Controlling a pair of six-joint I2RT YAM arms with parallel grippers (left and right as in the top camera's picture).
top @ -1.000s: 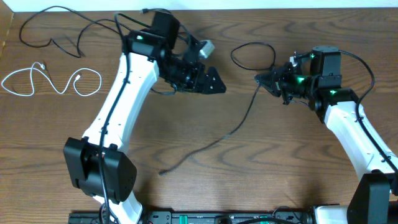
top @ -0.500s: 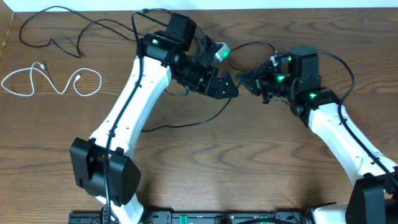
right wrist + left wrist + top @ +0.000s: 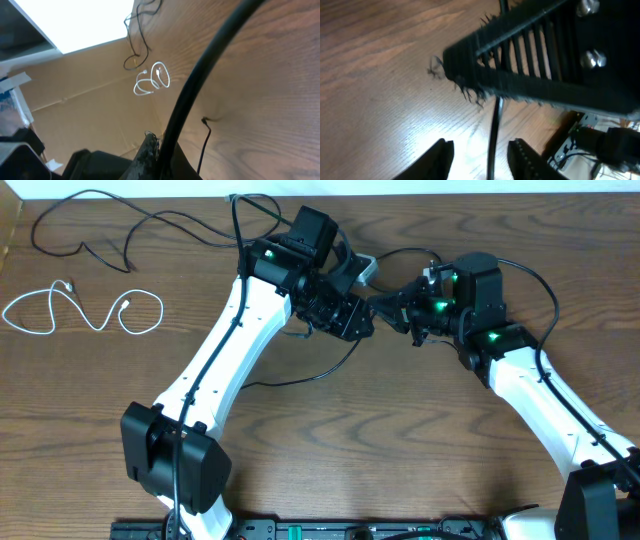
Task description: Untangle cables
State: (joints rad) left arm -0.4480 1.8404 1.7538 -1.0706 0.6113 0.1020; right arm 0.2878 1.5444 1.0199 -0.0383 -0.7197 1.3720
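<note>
Dark wood-grain counter (image 3: 430,450) is filling the whole overhead view, and a tan cardboard-looking panel (image 3: 75,115) is sitting along its left edge. Both arms are reaching into the top middle, and the two hands are sitting nose to nose there.

The right hand (image 3: 400,310) is pressed together and pinching one black cable (image 3: 300,381). From its wrist camera, that cord is coming straight out of the fingertips and running up across the frame. The left hand (image 3: 366,318) is sitting just beside it with its fingers (image 3: 440,157) spread. The same cord is running through the gap between them, and neither finger looks to be touching it. The right hand's ribbed black finger (image 3: 520,55) is hanging across the top of the left wrist view.

From the hands, the pinched cord is trailing down and left across the wood to the left arm's white link.

The other black cable (image 3: 140,225) is lying in loose loops at the top left, close to the back edge. The white cable (image 3: 95,320) is lying in an open squiggle just below it, not touching it, near the left edge.

Plenty of bare wood is showing across the front middle, between the two arms.
</note>
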